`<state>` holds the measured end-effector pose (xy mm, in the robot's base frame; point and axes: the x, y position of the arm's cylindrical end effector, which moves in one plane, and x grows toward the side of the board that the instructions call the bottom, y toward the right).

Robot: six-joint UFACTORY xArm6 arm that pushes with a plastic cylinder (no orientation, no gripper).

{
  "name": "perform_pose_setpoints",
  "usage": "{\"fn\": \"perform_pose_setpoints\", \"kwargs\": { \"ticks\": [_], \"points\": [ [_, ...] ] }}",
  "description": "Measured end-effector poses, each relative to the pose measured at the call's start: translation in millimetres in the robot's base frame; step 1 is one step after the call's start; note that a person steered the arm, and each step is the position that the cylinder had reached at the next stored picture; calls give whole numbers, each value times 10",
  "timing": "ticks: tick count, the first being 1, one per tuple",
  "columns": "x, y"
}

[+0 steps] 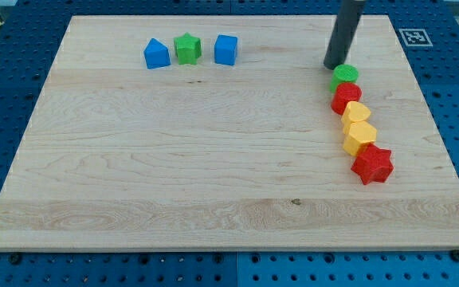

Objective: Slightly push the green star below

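Observation:
The green star [187, 48] sits near the board's top left, between a blue house-shaped block [156, 54] on its left and a blue cube [225, 49] on its right. My tip [337, 65] is far to the star's right, at the view's upper right, just above and left of a green round block [344, 76]. The rod rises out of the top of the view.
Below the green round block a chain runs down and right: a red round block [346, 96], two yellow blocks [356, 113] [360, 136], and a red star [372, 164]. The wooden board [213, 183] lies on a blue pegboard; a marker tag [412, 36] is at the top right.

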<state>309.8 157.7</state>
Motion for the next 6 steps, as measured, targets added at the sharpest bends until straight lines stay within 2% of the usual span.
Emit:
{"fn": "perform_pose_setpoints", "kwargs": {
  "ticks": [2, 3, 4, 6],
  "points": [
    [-574, -1221],
    [-623, -1947],
    [-623, -2206],
    [-424, -2206]
  ]
}}
